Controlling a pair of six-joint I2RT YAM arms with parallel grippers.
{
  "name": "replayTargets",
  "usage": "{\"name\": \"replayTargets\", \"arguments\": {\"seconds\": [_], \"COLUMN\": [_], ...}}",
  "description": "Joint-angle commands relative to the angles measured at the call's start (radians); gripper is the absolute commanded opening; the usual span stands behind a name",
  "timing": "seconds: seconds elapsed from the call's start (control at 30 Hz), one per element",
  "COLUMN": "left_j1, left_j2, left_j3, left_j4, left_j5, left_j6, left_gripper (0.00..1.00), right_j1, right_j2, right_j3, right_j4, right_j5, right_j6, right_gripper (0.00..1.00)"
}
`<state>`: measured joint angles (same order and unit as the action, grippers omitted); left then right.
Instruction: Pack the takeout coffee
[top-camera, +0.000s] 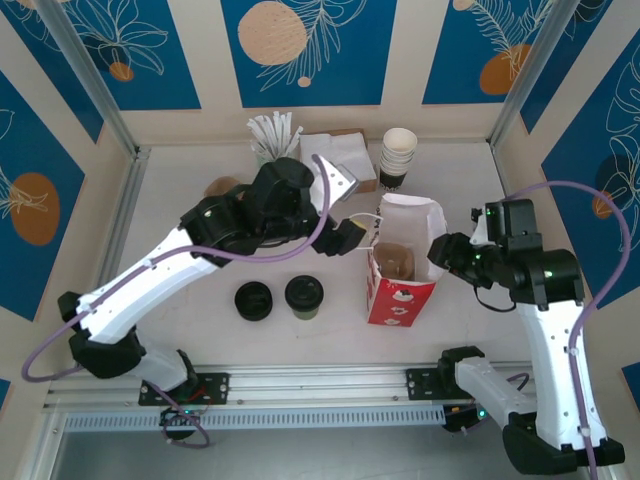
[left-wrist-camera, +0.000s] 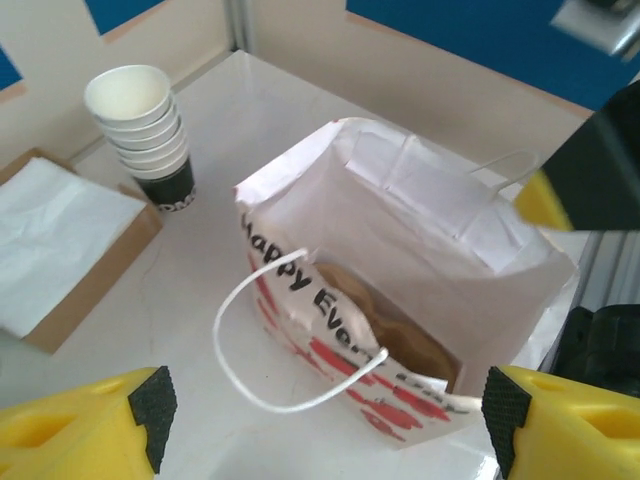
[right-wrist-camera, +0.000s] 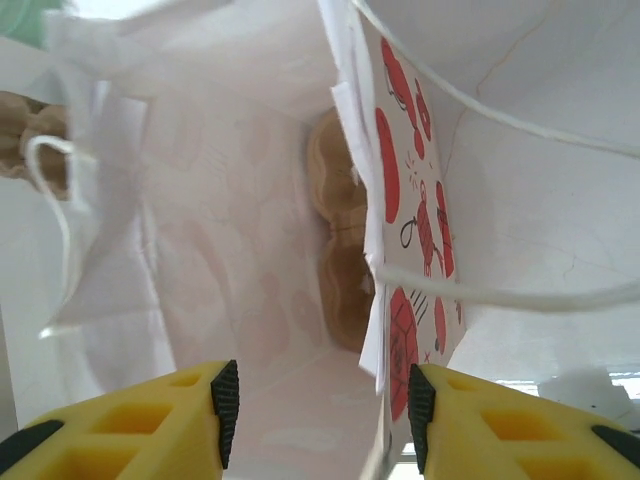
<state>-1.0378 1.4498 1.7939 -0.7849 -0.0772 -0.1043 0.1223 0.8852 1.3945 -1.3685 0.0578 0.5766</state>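
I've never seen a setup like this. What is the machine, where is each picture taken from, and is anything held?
Two robot arms are bolted at the near edge of a table. One picture looks down from above and behind them; the other two come from a camera on each wrist. On the table: a paper bag with a cardboard tray inside, a lidded coffee cup, black lids, stacked white cups, napkins. The left hand hovers open above the bag; the right hand is open at its edge. Nothing is held.
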Motion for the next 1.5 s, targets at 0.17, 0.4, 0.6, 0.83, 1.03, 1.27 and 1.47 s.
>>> {"name": "replayTargets", "arguments": {"seconds": [0.17, 0.4, 0.6, 0.83, 1.03, 1.27, 1.47], "left_j1": [0.012, 0.011, 0.012, 0.012, 0.015, 0.019, 0.022], "left_j2": [-0.224, -0.374, -0.425, -0.398, -0.35, -0.288, -0.272], "left_j3": [-0.179, -0.319, -0.368, -0.394, -0.396, -0.364, -0.357], "left_j4": [-0.011, -0.019, -0.032, -0.007, 0.041, 0.056, 0.076], "left_j5": [-0.142, -0.151, -0.138, -0.149, -0.158, -0.157, -0.153], "left_j6": [-0.066, -0.082, -0.06, -0.036, -0.029, -0.023, -0.023], "left_gripper": [0.83, 0.84, 0.87, 0.87, 0.89, 0.89, 0.89], "right_j1": [-0.007, -0.024, -0.064, -0.078, -0.079, -0.076, -0.038], "right_j2": [0.031, 0.19, 0.269, 0.322, 0.355, 0.374, 0.252], "right_j3": [0.144, 0.155, 0.132, 0.064, -0.005, -0.026, -0.089], "right_j4": [-0.092, 0.055, 0.148, 0.17, 0.214, 0.238, 0.314], "right_j5": [0.005, 0.058, 0.065, 0.008, -0.009, -0.058, -0.1], "right_j6": [-0.131, -0.245, -0.322, -0.325, -0.339, -0.342, -0.278], "right_gripper": [0.5, 0.5, 0.57, 0.59, 0.59, 0.25, 0.0]}}
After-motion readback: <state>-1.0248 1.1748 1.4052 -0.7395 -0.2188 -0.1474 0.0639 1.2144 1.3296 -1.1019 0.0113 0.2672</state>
